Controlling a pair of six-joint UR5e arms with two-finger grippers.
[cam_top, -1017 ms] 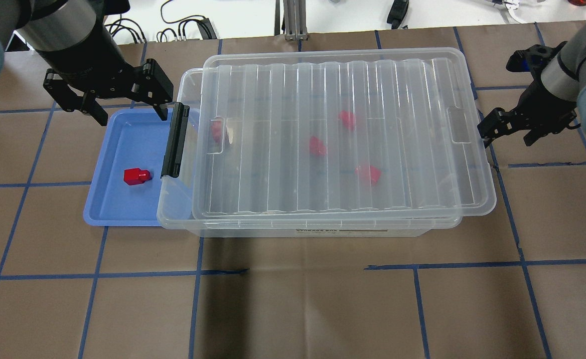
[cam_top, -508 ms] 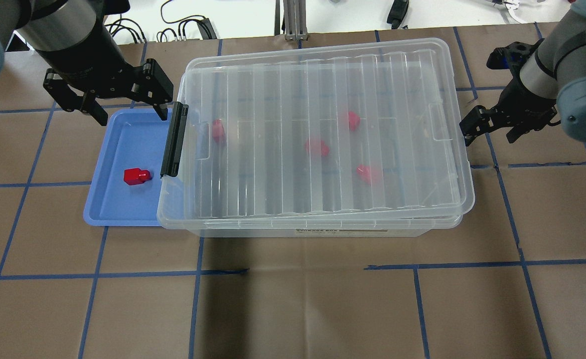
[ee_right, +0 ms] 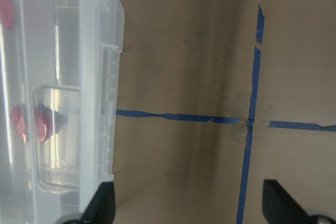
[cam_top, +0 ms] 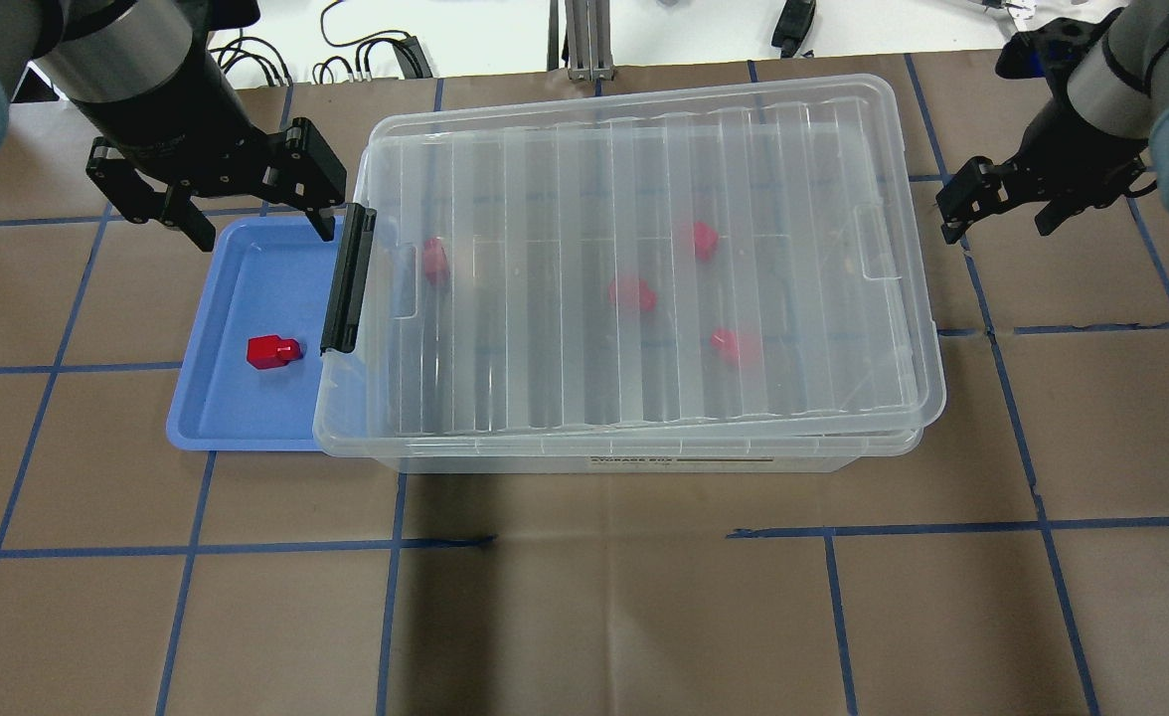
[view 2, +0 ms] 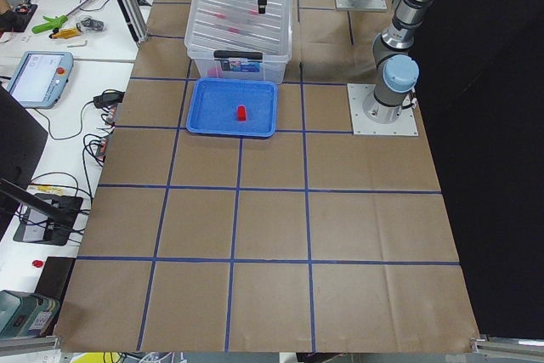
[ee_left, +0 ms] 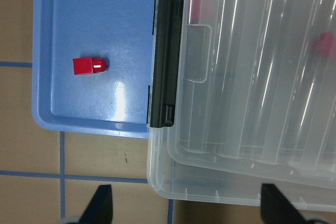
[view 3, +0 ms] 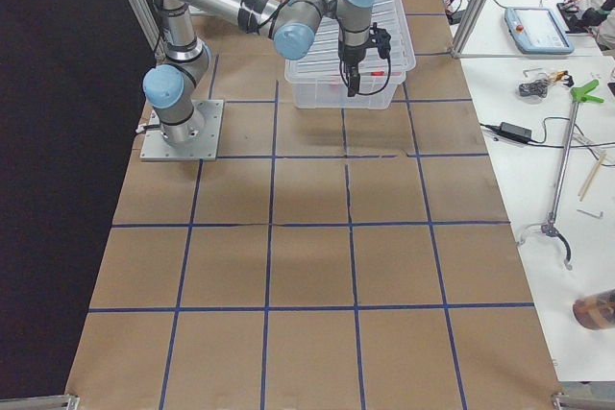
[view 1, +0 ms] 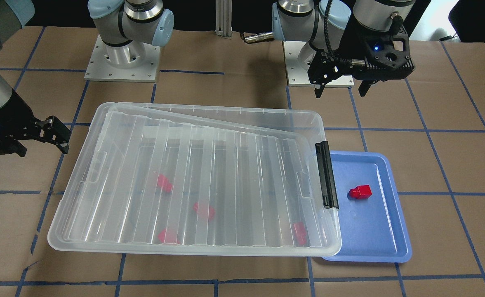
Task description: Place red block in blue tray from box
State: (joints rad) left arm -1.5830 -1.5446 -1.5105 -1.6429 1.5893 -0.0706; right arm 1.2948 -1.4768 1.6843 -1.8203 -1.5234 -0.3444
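The clear box (cam_top: 644, 452) stands mid-table with its ribbed lid (cam_top: 634, 149) lying on it, slightly askew, and its black latch bar (cam_top: 348, 281) on the side by the blue tray (cam_top: 232, 418). One red block (cam_top: 272, 351) lies in the tray; it also shows in the left wrist view (ee_left: 90, 65). Several red blocks (cam_top: 631, 293) show blurred through the lid. My left gripper (cam_top: 261, 231) is open and empty above the tray's far edge. My right gripper (cam_top: 1000, 227) is open and empty just off the box's other short side, clear of the lid.
The tray's near-right corner is tucked under the box edge (view 1: 329, 251). The arm bases (view 1: 123, 62) stand on the robot's side of the table. Cables (cam_top: 366, 50) and a metal post (cam_top: 584, 40) lie past the table's far edge. Brown paper with blue tape lines (cam_top: 604, 537) covers the table.
The lid has slid left and now covers the box. My right gripper came in toward the lid's end, then drew back and away from it. The left gripper has not moved.
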